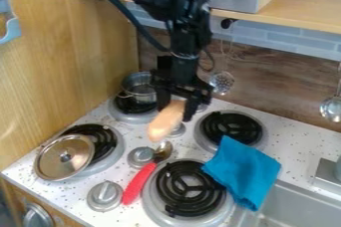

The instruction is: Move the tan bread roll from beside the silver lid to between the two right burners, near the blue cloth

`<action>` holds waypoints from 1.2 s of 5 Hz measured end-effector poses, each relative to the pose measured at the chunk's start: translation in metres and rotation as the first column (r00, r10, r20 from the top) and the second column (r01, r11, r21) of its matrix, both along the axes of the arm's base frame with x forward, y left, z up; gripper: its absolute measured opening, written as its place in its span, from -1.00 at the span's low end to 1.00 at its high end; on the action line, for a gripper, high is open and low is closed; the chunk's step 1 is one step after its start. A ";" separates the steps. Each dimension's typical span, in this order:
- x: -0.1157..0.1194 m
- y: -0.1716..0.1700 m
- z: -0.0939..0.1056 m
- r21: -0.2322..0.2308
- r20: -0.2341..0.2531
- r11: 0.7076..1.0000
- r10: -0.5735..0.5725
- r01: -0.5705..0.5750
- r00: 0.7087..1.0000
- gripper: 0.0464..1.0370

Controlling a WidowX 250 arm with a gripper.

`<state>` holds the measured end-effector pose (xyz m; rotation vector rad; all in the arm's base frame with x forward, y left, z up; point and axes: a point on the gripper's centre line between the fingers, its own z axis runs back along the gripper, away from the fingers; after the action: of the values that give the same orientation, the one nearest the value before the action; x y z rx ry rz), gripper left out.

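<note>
Gripper (176, 102) grasps tan oblong piece (166, 121) below it; blue cloth (243, 171) lower right. We judge grasp done, release left.

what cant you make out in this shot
All in the camera view:
tan thing: its top end, hidden by the gripper
pot: its right edge, behind the gripper
front left burner: partly hidden by the lid
sink: cut off by the bottom edge
</note>
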<state>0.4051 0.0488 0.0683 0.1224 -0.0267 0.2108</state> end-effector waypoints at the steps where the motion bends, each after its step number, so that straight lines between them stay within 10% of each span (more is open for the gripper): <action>1: 0.018 -0.011 -0.014 0.005 -0.020 1.000 0.018 -0.018 1.000 0.35; 3: 0.021 -0.001 -0.025 0.080 -0.030 0.996 0.030 -0.028 0.999 0.93; 4: -0.021 0.002 -0.054 0.079 -0.127 0.997 0.006 0.005 0.992 0.94; 6: -0.017 0.010 0.004 0.044 0.022 0.998 0.040 -0.040 0.999 0.94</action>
<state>0.3878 0.0586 0.0723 0.1654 -0.0496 0.2516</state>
